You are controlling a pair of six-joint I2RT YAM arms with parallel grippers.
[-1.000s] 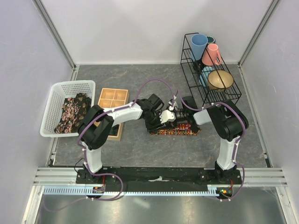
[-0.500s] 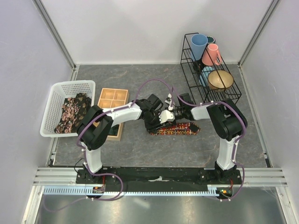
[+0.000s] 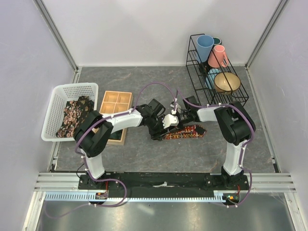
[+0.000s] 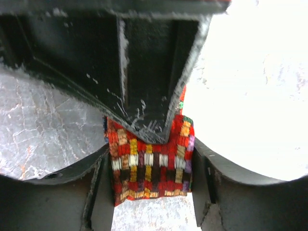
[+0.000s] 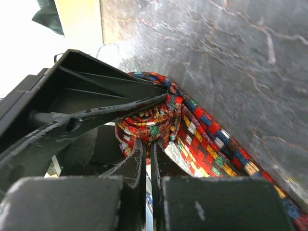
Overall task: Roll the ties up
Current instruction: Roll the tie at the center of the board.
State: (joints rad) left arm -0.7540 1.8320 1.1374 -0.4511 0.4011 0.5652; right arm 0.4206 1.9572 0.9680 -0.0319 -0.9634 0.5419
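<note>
A tie [image 3: 186, 131] with a red, yellow, blue and green check lies on the grey table, its left end curled into a small roll. My right gripper [image 3: 174, 118] is shut on the roll's fabric [image 5: 151, 126], and its fingers [image 5: 138, 159] are almost together. My left gripper [image 3: 161, 129] is open, with one jaw on each side of the tie's width [image 4: 149, 166]. The right gripper's dark body [image 4: 144, 72] hangs just above the tie. More ties [image 3: 74, 115], dark with a pinkish floral print, lie in the white basket.
A white basket [image 3: 57, 94] stands at the left, with a wooden compartment tray [image 3: 115, 103] beside it. A black wire rack [image 3: 237, 98] with cups and a bowl stands at the back right. The arms' cables loop above the tie.
Both grippers have stayed almost in place across the table. The tie's flat part looks shorter, and its left end is more gathered.
</note>
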